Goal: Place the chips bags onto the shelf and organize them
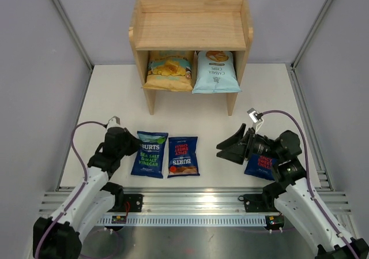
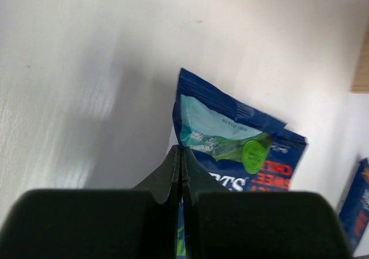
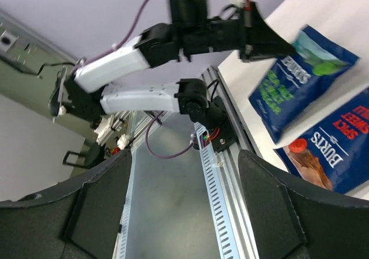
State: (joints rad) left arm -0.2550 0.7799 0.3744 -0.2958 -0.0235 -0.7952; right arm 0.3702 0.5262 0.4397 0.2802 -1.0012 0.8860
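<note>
Shelf: the shelf point(image 1: 190, 5) is standing at the far side of the table point(image 1: 115, 97), with its upper tier showing only bare wood.
Bags shelved: the yellow-and-teal bag point(image 1: 168, 70) and the cassava bag point(image 1: 216, 71) are sitting side by side on the lower tier, faces outward.
Bags waiting: the sea salt bag point(image 1: 150, 155) is lifted just off the table and the spicy chilli bag point(image 1: 183, 156) is lying flat on it, just beside each other, near the arm bases. The third BURTS bag point(image 1: 260, 165) is lying further right, partly hidden under the right arm.
Left gripper: the left gripper point(image 2: 181, 152) is pressing its fingers fully together at the left edge of the sea salt bag (whether a fold of film is caught between them cannot be told).
Right gripper: the right gripper point(image 1: 222, 150) is hanging wide open and carrying nothing, over the table between the spicy chilli bag and the third BURTS bag.
Handling, judged: the bags are looking light, air-puffed and soft. The glossy film is likely to be slippery, and the chips inside are likely to break under a hard squeeze.
Hold point, judged: the flat crimped seam along a top or bottom edge is looking the surest place to grip. Pinching the pillowed middle would be risking a slide or crushed contents.
Step in hand, judged: the left arm is seemingly taking up the sea salt bag for the shelf.
</note>
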